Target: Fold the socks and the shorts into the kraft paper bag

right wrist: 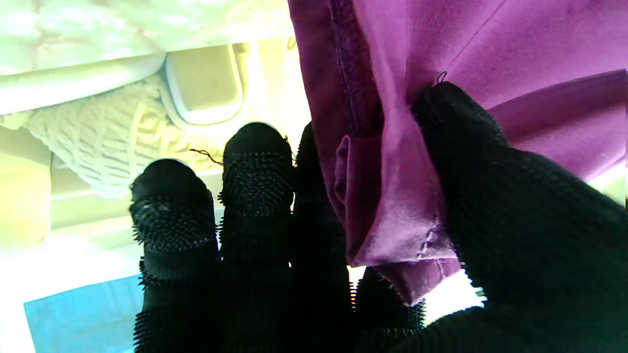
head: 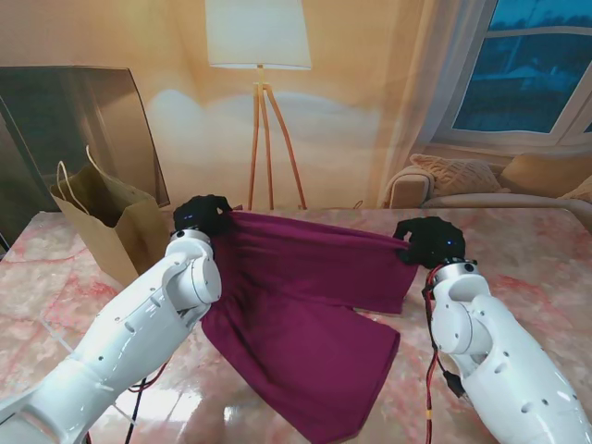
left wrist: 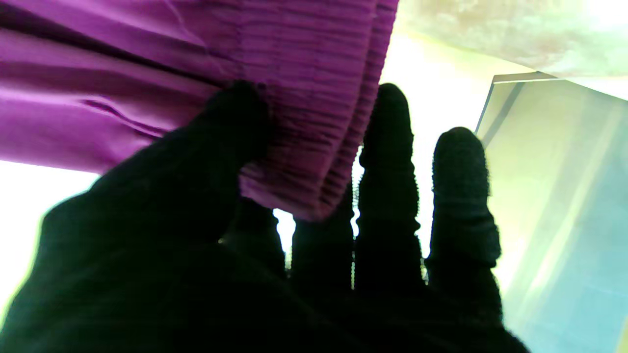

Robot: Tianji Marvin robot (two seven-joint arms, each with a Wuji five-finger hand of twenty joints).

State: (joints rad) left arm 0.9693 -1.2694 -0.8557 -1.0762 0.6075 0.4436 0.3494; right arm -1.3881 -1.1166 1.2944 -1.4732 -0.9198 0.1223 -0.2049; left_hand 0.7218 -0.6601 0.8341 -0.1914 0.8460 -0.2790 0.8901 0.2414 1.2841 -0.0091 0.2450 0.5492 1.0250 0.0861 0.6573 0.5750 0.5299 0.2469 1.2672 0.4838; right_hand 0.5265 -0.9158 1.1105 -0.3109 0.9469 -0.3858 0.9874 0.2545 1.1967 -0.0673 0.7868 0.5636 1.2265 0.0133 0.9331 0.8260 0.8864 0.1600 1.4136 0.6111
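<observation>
Only stand view shows kraft paper bag left of shorts; left hand pinches waistband corner, right hand pinches leg hem corner.

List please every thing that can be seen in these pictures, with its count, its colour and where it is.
shorts: one, magenta, held up by two corners over the middle of the table, one leg stretched to the right hand, the other hanging nearer to me
kraft paper bag: one, brown, standing open on the table's far left
table: one, pink marble pattern
floor lamp: one, white shade on wooden legs, behind the table
sofa with cushions: one, cream, far right under the window
socks: none visible in any view
left hand: one, black glove, pinching the shorts' left corner
right hand: one, black glove, pinching the right corner
</observation>
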